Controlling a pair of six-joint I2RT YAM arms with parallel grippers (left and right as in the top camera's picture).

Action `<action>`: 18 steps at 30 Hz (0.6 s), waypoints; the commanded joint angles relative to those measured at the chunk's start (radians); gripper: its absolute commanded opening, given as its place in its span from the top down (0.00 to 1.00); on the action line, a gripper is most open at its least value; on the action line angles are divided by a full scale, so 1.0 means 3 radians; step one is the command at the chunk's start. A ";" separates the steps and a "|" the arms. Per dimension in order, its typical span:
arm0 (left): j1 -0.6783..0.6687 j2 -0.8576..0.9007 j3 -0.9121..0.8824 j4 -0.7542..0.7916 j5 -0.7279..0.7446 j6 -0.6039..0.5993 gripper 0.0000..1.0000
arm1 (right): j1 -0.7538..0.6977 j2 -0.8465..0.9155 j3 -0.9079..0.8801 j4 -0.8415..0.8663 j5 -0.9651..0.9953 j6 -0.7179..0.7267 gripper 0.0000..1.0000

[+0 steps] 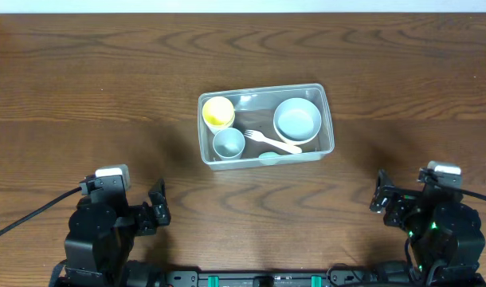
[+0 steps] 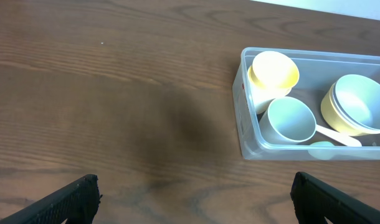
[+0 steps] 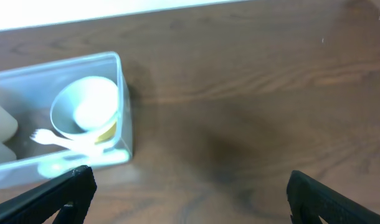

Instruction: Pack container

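The clear rectangular container sits at the table's middle. Inside it are a yellow cup, a pale blue cup, a pale blue bowl stacked in a yellow bowl, and a white fork. It also shows in the left wrist view and the right wrist view. My left gripper is open and empty near the front left, well away from the container. My right gripper is open and empty near the front right. Both hang over bare wood.
The brown wooden table spreads round the container. Both arm bases sit at the front edge.
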 commanded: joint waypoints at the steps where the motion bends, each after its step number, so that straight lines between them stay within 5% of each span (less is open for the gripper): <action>1: 0.0014 -0.0003 -0.0010 0.0004 -0.0065 -0.0055 0.02 | 0.0042 -0.0017 -0.0023 -0.0112 0.0041 0.0048 0.01; 18: 0.0014 -0.0003 -0.0010 0.0004 -0.0065 -0.0056 0.02 | 0.0043 -0.0221 -0.0027 -0.0722 -0.0010 0.0024 0.01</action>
